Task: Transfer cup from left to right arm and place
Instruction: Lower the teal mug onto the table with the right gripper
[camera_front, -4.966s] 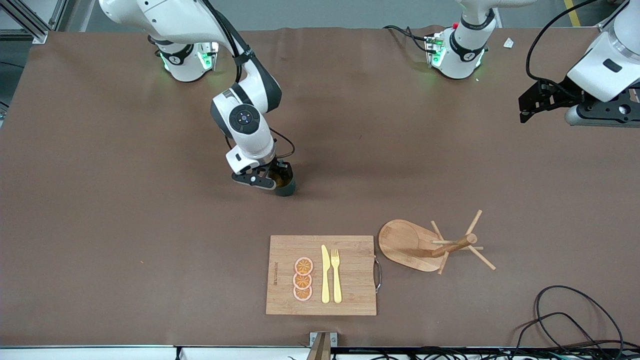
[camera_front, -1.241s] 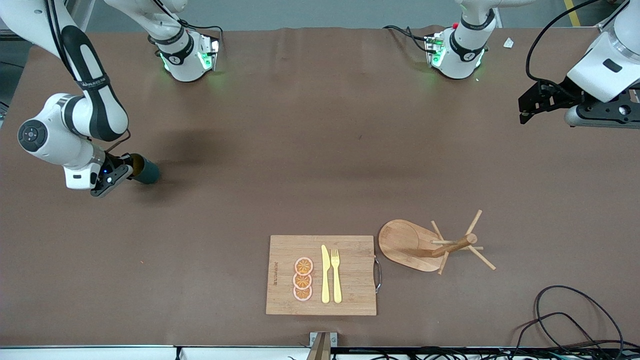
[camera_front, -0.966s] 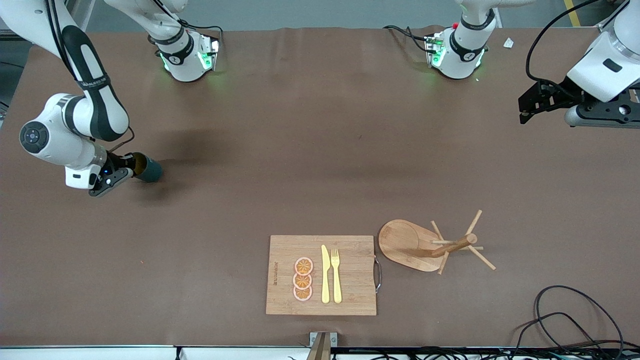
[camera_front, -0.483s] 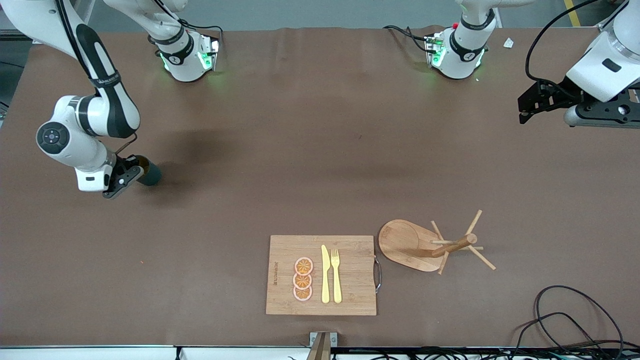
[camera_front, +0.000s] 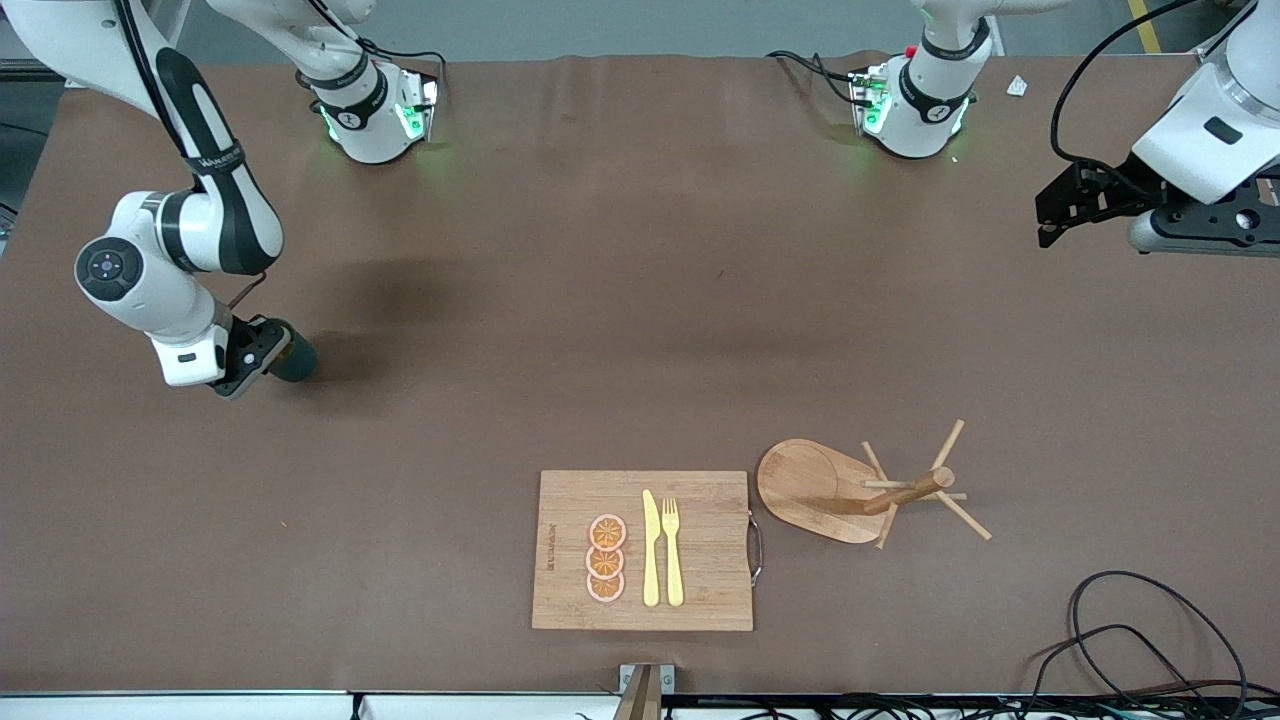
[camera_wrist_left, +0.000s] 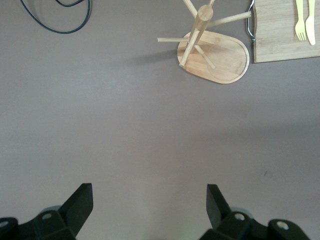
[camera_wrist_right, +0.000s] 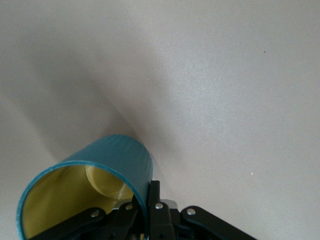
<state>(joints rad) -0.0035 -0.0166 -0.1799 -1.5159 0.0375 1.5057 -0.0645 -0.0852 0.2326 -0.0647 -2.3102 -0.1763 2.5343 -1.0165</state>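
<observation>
The cup (camera_front: 294, 358) hangs tilted, clamped by its rim in the right gripper (camera_front: 262, 352), low over the table (camera_front: 640, 300) near the edge at the right arm's end. The left gripper (camera_front: 1058, 208) waits with jaws spread wide and nothing in them, over the bare table at the left arm's end.

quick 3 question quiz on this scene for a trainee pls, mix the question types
1. True or false: the right gripper is shut on the rim of the dark teal ribbed cup.
2. What does the open, waiting left gripper hang over? A) wooden cutting board B) bare brown table C) wooden mug tree
3. Fill in: the yellow knife and fork lie on the wooden ___.

Key: 1 true; 2 B; 3 cutting board
</observation>
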